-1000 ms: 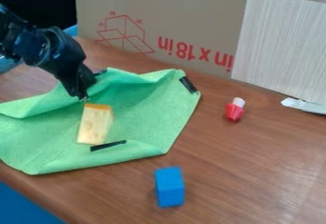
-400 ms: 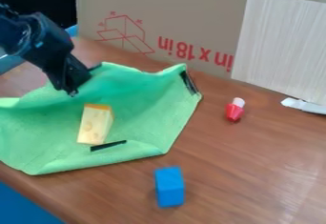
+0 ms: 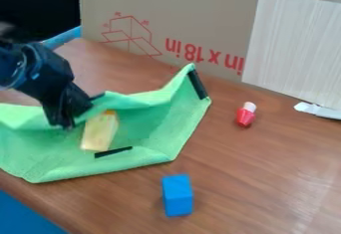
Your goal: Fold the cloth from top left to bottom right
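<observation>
1 blue block [image 3: 177, 195] and 1 red-and-white toy [image 3: 246, 114] on the wooden table [image 3: 266, 178].

The cheese [image 3: 98, 135] is lying on the cloth [image 3: 150, 151]. The gripper [image 3: 65, 124] is hanging at the cloth's raised edge.

A robot arm [image 3: 35, 71] at approx. 10 o'clock wears a glossy blk. housing w/ bluish glints & a rounded, pale-edged joint, tapering to an angular blk. gripper [image 3: 65, 124] nr. 9 o'clock.
</observation>
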